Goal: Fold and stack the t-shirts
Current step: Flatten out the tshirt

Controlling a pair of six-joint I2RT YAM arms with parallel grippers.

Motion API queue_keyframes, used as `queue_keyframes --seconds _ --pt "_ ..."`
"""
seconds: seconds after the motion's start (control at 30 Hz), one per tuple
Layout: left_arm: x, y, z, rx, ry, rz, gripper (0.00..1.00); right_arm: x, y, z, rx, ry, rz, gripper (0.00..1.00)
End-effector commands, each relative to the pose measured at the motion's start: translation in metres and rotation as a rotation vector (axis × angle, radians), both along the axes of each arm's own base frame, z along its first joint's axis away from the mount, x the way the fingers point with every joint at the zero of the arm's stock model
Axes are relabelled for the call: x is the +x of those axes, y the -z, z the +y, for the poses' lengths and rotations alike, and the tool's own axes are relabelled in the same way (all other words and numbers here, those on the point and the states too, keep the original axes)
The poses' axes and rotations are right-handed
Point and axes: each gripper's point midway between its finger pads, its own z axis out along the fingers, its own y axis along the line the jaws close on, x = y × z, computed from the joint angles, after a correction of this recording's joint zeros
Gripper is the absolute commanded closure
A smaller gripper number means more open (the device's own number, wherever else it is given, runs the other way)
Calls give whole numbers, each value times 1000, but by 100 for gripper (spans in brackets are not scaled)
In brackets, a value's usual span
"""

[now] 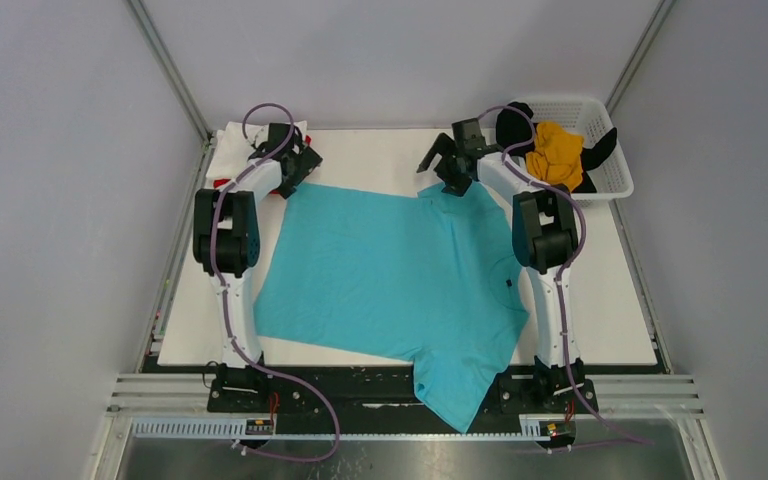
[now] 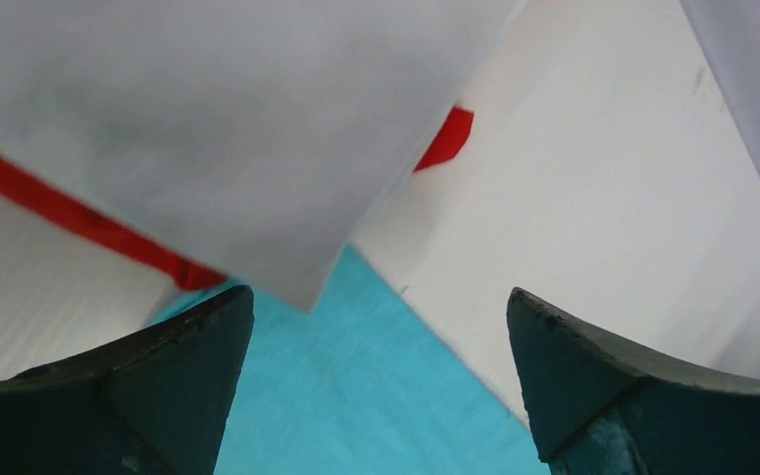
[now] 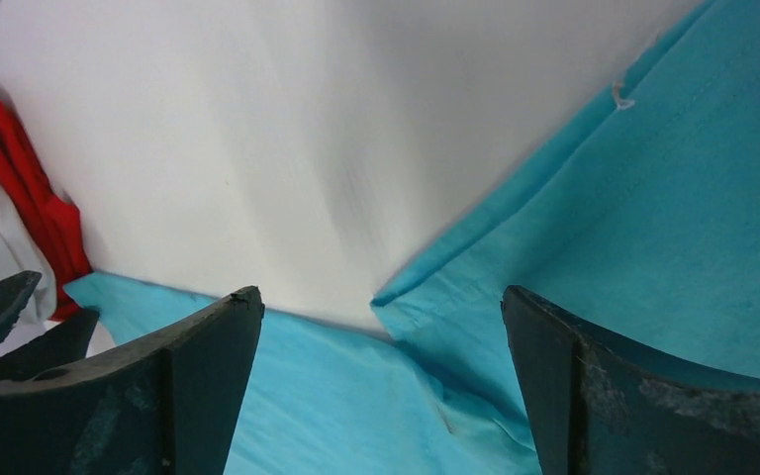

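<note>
White bench, and the turquoise t-shirt lies spread flat across its middle, one part drooping over the near edge. At its far corners the left gripper and the right gripper both gape wide, gripping nothing. Far-left corner: the white t-shirt on the red t-shirt.

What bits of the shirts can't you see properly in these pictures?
Left wrist view: the red t-shirt is mostly hidden under the white t-shirt; only strips show.
Top view: the black t-shirt and mustard-yellow t-shirt are bunched in the basket, too small to tell their shape.
Top view: the right arm covers one edge of the turquoise t-shirt.
</note>
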Motion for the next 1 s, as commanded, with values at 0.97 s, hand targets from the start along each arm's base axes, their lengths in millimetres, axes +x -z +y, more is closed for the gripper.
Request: queue_keyframes --seconds 0.97 --pt "-164 -46 -61 78 277 59 1 -68 -59 -70 -308 -211 19 1"
